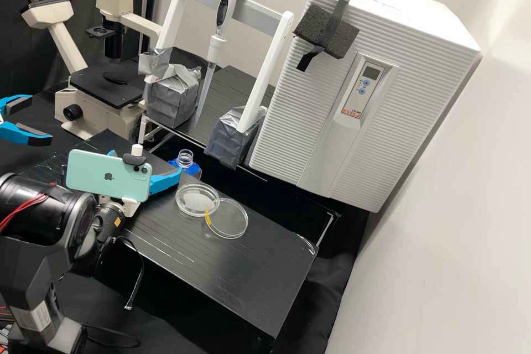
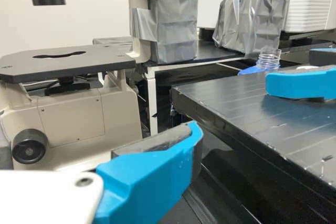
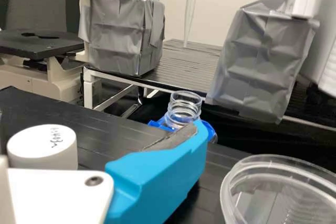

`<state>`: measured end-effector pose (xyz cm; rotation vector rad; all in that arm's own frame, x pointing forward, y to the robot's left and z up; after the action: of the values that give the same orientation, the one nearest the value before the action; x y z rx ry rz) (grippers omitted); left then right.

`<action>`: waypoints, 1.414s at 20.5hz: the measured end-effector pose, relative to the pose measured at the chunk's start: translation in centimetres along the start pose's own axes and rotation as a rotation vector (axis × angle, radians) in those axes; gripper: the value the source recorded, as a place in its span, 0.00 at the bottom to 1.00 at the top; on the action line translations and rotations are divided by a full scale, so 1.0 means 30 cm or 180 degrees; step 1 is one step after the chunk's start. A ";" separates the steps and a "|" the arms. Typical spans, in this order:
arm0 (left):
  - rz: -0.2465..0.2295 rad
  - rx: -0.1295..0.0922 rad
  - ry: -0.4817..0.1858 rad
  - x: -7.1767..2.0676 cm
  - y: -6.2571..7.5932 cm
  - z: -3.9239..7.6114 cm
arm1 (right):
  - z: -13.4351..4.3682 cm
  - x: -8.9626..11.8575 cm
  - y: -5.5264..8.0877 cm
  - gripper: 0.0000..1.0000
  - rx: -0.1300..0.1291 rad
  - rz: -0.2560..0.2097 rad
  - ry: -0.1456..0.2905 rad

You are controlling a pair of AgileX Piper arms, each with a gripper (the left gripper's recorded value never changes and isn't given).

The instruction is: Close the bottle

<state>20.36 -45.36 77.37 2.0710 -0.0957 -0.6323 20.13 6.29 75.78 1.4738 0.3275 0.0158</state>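
My right tool (image 1: 167,178) is just beside the uncapped bottle (image 1: 186,159), wide open; my left tool (image 1: 33,119) gapes wide, holding nothing, well apart from the bottle. My right wrist view adds a white cap (image 3: 42,146) beside that tool. The bottle stands at the back edge of the counter (image 1: 238,265), petri dishes (image 1: 197,199) near it.
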 end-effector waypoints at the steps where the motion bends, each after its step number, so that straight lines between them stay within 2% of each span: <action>1: -0.0001 0.0000 -0.0003 0.000 0.000 0.001 | 0.000 0.000 0.000 0.00 0.0022 0.0000 0.0000; 4: -0.0005 0.0001 -0.0021 0.002 -0.001 0.004 | -0.001 -0.007 0.002 0.00 0.0091 0.0028 0.0023; 9: -0.0006 0.0069 -0.0026 0.002 -0.001 0.005 | -0.006 -0.007 0.000 0.00 0.0089 0.0030 0.0056; 23: -0.0006 0.0069 -0.0026 0.002 -0.001 0.005 | -0.030 -0.009 -0.020 0.00 0.0085 -0.0069 0.0171; 29: -0.0006 0.0069 -0.0026 0.002 -0.001 0.005 | -0.028 -0.014 -0.025 0.00 0.0083 -0.0094 0.0165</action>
<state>20.33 -45.48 77.25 2.0898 -0.1057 -0.6436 19.40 6.93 75.09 1.4961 0.3929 0.0261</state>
